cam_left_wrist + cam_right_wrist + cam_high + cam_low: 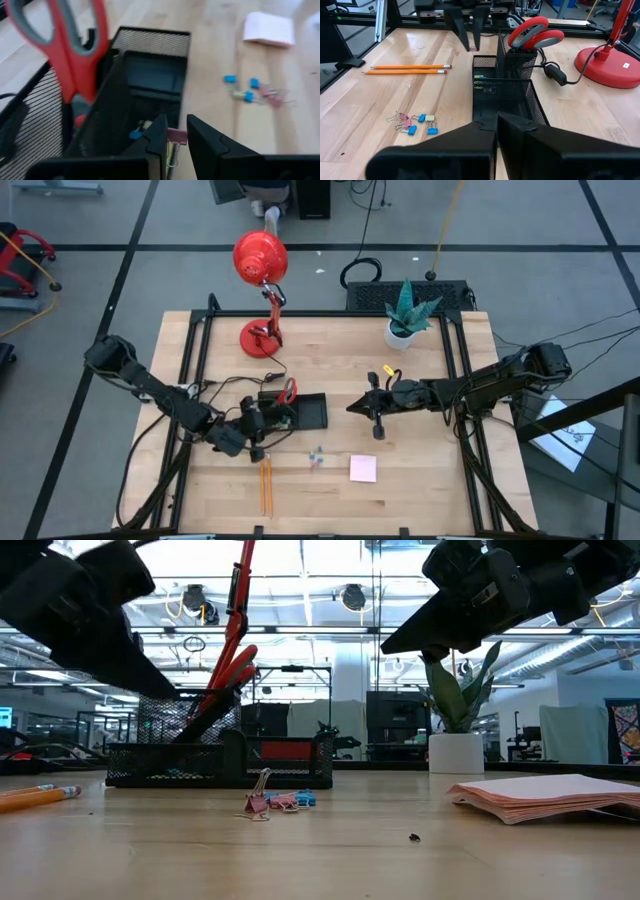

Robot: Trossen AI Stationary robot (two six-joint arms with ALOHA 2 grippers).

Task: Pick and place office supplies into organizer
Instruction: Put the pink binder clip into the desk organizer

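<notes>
Above organizer (pixel 150 55) edge, left end effector (pixel 176 137) pinches pink clip (pixel 176 136); scissors (pixel 65 45) alongside; right end effector (pixel 352 406) closed.

A light wooden surface (pixel 420 470) is set on a grey floor (pixel 100 270) crossed by dark lines. A red desk lamp (pixel 262 265) is seen at its far edge, a potted plant (pixel 408 312) beside it. Beyond the lamp, ceiling strip lights (pixel 300 630) and dark shelving are visible.

Your left claw (pixel 176 137) hangs low over the worktop's left-centre, fingers nearly together, pinching something small. Your right claw (pixel 496 131) hovers mid-worktop, arm stretched inward, fingers closed, empty.
</notes>
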